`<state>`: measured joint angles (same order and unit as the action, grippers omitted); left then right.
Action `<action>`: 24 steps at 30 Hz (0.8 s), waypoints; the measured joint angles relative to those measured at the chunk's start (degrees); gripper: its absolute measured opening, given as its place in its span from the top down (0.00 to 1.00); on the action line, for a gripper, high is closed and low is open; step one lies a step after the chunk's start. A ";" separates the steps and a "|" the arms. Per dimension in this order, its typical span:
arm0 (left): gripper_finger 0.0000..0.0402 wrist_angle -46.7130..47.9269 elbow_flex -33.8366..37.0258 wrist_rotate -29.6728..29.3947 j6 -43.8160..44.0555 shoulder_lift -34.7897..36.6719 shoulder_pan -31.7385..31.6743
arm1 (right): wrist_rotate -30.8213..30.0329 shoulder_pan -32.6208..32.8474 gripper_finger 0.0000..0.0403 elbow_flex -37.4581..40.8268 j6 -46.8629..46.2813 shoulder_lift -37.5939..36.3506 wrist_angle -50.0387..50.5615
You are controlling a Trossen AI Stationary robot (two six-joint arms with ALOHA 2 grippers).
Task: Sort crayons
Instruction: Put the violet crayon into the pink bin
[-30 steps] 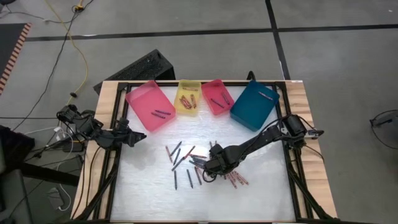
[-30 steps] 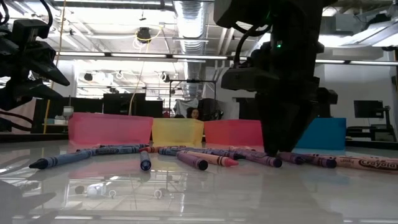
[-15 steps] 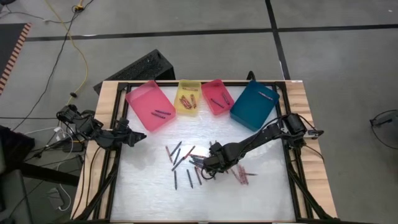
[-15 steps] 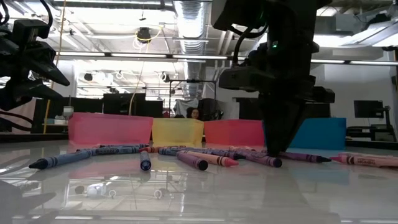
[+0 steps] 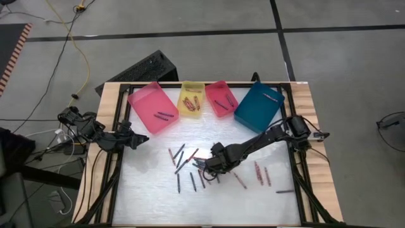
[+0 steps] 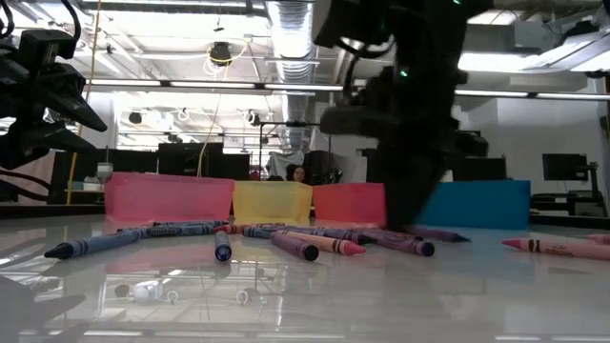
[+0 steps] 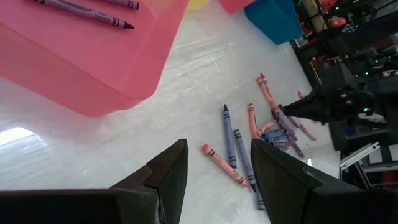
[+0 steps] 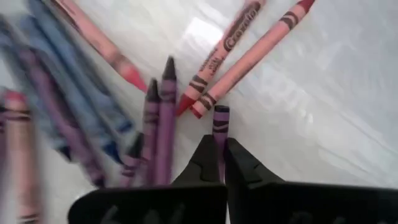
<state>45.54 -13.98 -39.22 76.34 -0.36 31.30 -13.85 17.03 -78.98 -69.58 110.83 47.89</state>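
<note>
Crayons (image 5: 188,159) lie loose in a heap on the white table, with a few more (image 5: 261,173) scattered toward the right edge. My right gripper (image 5: 211,166) stands over the heap's right side, pointing steeply down, and is shut on a purple crayon (image 8: 220,124). My left gripper (image 5: 143,139) waits open at the table's left edge, above the table near the pink tray (image 7: 81,56). In the left wrist view, nothing is between its fingers (image 7: 217,152). My right gripper pinches the purple crayon between its two fingertips (image 8: 205,155), coming steeply from above. The crayon's flat end (image 8: 221,114) sticks out past the tips. Whether the crayon is clear of the table I cannot tell.
Along the far edge stand a pink tray (image 5: 152,107), a yellow tray (image 5: 192,100), a red tray (image 5: 221,99) and a blue tray (image 5: 259,106), the first three with a few crayons inside, the blue one with only one. Bare table lies toward the near edge.
My right gripper has shut and has shifted a little toward the table's left, over the heap. The crayons that lay bunched just to its right have scattered toward the right and near edges, now lying apart.
</note>
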 joint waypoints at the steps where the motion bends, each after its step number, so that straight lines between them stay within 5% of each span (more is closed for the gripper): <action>1: 0.59 0.02 0.00 0.01 0.00 0.00 -0.01 | -0.02 -0.05 0.99 -0.82 0.65 0.00 0.03; 11: 0.59 0.02 0.00 0.02 -0.13 0.00 0.01 | -4.47 -4.08 0.99 -10.04 14.46 -0.02 -3.13; 24: 0.59 0.01 0.00 0.04 -0.04 0.00 -0.01 | -3.03 -15.25 0.99 -10.82 36.28 0.09 -34.39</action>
<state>45.55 -13.98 -39.18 76.29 -0.36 31.29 -16.88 1.78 -89.80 -33.30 110.91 13.50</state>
